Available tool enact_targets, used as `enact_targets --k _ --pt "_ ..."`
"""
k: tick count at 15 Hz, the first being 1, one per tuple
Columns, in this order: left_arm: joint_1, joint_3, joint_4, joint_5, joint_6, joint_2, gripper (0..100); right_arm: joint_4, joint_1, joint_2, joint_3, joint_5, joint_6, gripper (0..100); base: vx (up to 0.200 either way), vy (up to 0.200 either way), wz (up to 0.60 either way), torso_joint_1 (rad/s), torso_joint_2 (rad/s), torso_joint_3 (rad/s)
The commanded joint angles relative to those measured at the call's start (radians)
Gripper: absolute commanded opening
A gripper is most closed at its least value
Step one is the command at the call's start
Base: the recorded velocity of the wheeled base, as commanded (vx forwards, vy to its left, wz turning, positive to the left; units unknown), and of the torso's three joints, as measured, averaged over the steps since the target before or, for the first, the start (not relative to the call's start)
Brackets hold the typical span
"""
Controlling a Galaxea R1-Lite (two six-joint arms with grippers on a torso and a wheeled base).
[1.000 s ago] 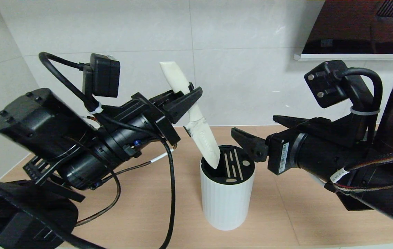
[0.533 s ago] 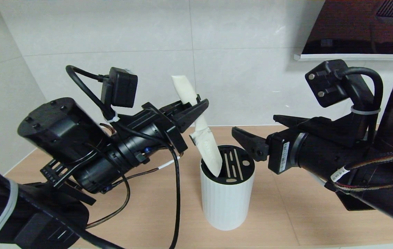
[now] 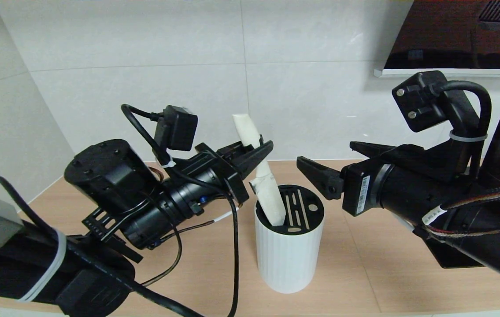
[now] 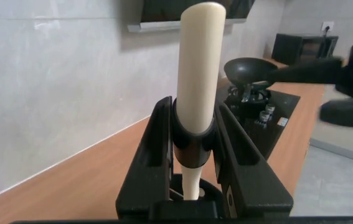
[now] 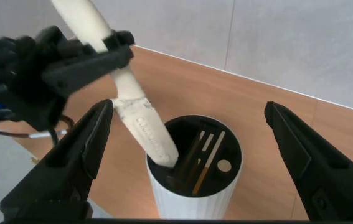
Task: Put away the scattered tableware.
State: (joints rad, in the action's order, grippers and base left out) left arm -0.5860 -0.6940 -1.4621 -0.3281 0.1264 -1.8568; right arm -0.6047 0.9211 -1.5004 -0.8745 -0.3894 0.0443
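White knife (image 3: 267,193): pale handle, matte white blade, tilted with its tip in the widest slot of the black-topped, ribbed white knife holder (image 3: 289,259), which stands on the wooden counter (image 3: 364,251). Compared with the earlier frames, the blade sits deeper in the slot and the left gripper (image 3: 258,152) has come lower and nearer the holder. Its jaws are clamped narrowly on the handle (image 4: 198,68). The right gripper (image 3: 324,152) hovers just beside the holder's rim, with its jaws spread wide, holding and touching nothing.
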Motion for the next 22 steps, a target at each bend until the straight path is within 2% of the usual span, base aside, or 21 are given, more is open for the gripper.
enact_targets --k 1,15,16,22 --pt "0.000 -0.001 -0.006 0.001 0.001 -0.064 0 0.000 -0.005 -0.006 0.000 0.000 0.000 100 0.000 0.000 0.00 0.000 0.00 0.000" --pt "-0.021 -0.001 -0.037 0.007 0.015 -0.144 0 0.002 -0.007 -0.006 0.000 0.000 0.000 100 0.000 0.000 0.00 0.000 0.00 0.000" --pt "-0.025 -0.001 -0.038 0.007 0.015 -0.142 100 0.002 -0.005 -0.007 0.000 0.000 0.000 100 0.000 0.000 0.00 0.000 0.00 0.000" --pt "-0.032 0.001 -0.053 0.011 0.015 -0.134 100 0.000 -0.005 -0.007 0.000 0.000 0.000 100 0.000 0.000 0.00 0.000 0.00 0.000"
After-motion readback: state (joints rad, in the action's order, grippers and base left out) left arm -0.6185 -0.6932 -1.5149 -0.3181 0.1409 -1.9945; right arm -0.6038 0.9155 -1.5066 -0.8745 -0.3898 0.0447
